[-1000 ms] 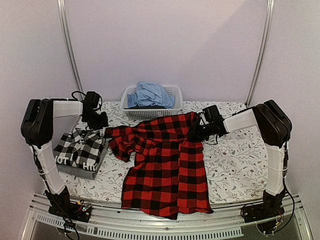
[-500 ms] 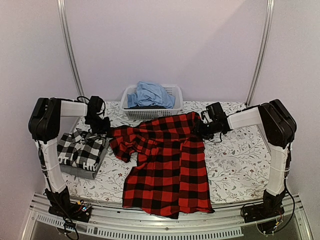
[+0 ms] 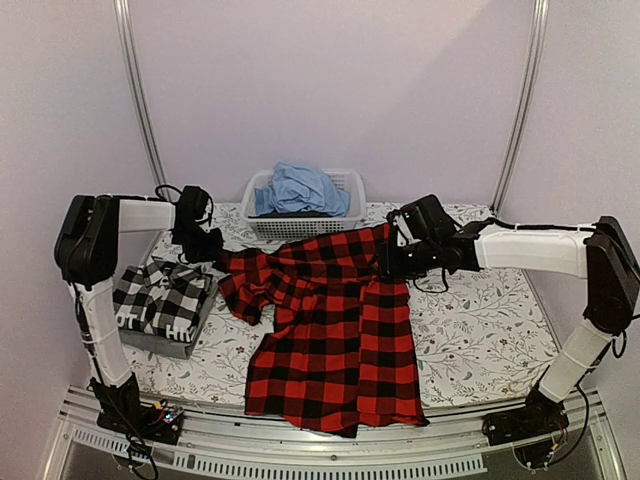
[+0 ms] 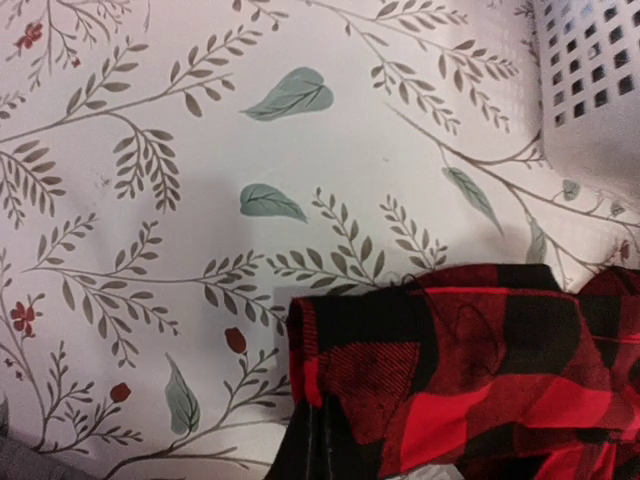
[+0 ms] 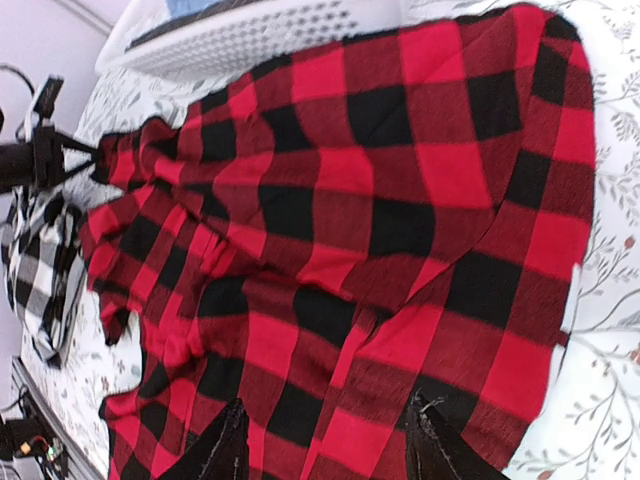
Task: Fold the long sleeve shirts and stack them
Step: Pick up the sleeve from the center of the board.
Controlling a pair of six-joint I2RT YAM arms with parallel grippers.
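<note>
The red-and-black flannel shirt (image 3: pixel 340 330) lies spread down the middle of the table, one sleeve bunched out to the left. My left gripper (image 3: pixel 207 247) sits at that sleeve's end and is shut on the cloth; the left wrist view shows the cuff edge (image 4: pixel 310 350) right at the jaws. The right gripper (image 3: pixel 392 262) hovers over the shirt's upper right part, open, its dark fingertips (image 5: pixel 225 450) apart above the flannel (image 5: pixel 400 200) with nothing between them. A folded black-and-white check shirt (image 3: pixel 160 298) rests on a dark grey folded one (image 3: pixel 165 345) at the left.
A white plastic basket (image 3: pixel 350 185) holding blue cloth (image 3: pixel 298 188) stands at the back centre, close behind the flannel's collar end; its wall (image 4: pixel 595 90) shows in the left wrist view. The floral tablecloth (image 3: pixel 480 320) covers the table. The flannel's hem hangs over the near edge.
The left gripper has closed on the sleeve end. The right arm has risen higher over the table, its gripper shifting slightly left over the shirt with its jaws wider apart.
</note>
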